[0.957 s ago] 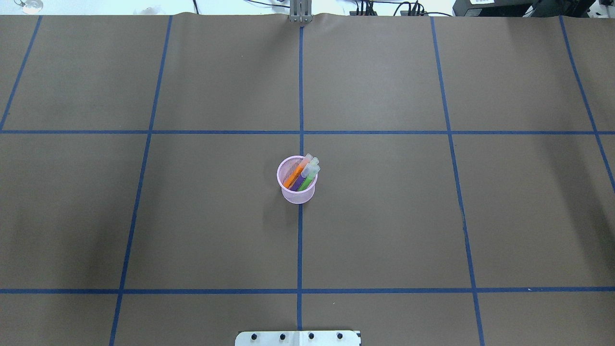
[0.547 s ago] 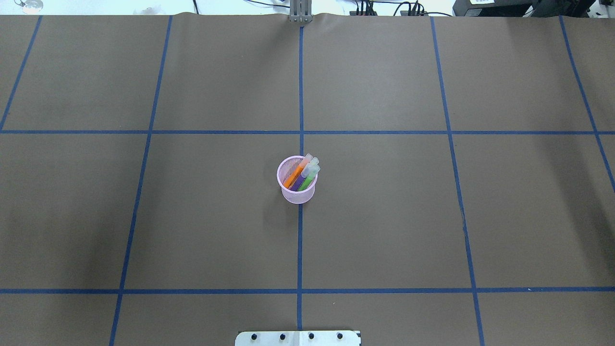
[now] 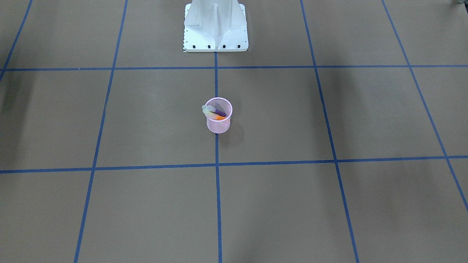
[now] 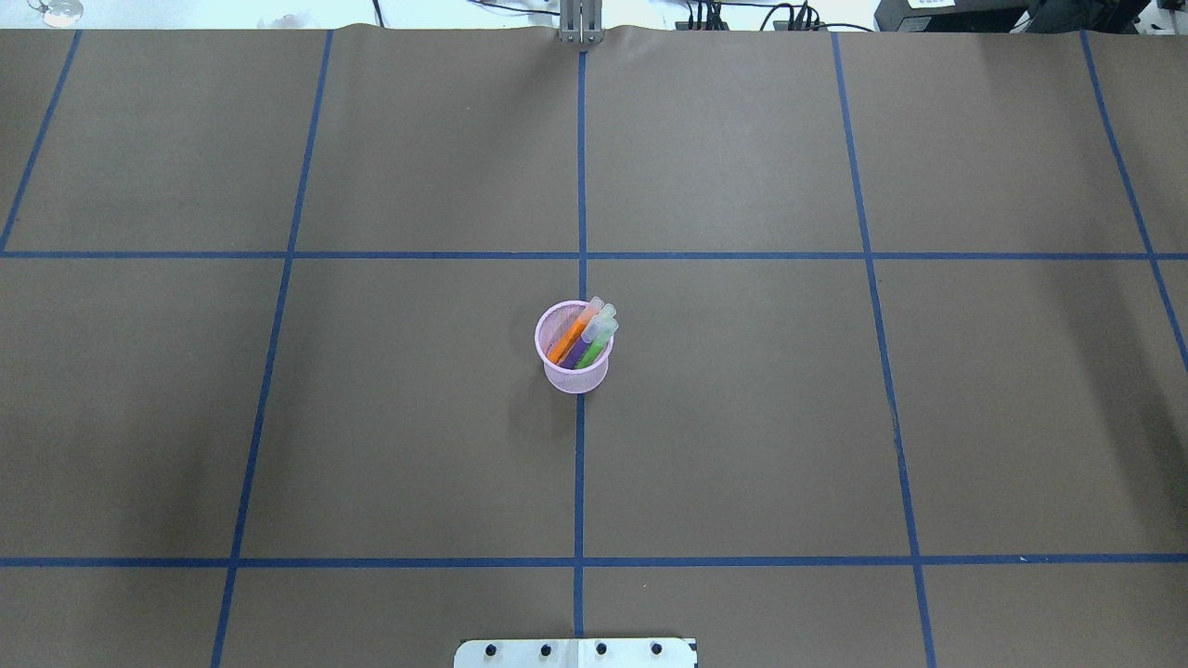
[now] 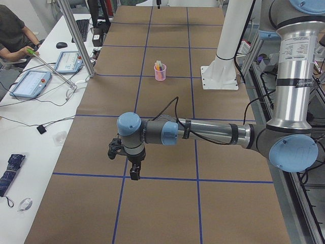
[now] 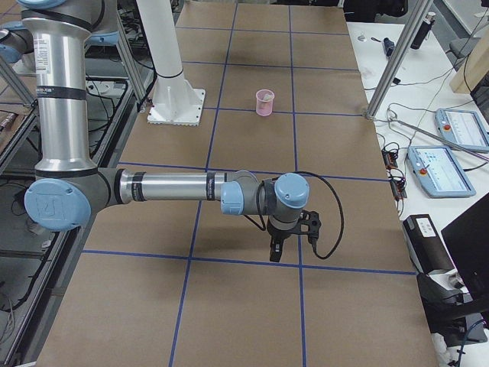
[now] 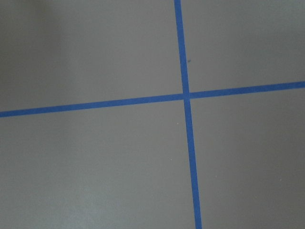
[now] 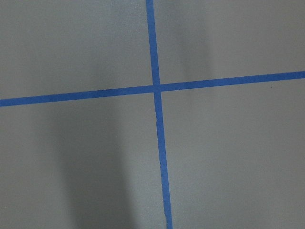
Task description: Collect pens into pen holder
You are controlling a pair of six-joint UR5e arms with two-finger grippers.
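The small pink wire-mesh cylindrical pen holder (image 4: 575,374) stands upright mid-table on the brown paper-covered table (image 4: 761,417), on the centre blue tape line (image 4: 579,482). Three short marker-like pens lean inside it: orange pen (image 4: 569,340), purple pen (image 4: 577,353), green pen (image 4: 589,357) (pale caps poking out). The left gripper (image 5: 134,173) and right gripper (image 6: 275,251) hang over opposite table ends, well apart from the holder. Both claws are open.

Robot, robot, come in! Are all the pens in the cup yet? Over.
Left gripper, right gripper: far from cup, both open. All three pens inside pink cup. Nothing seen in the way. Over.
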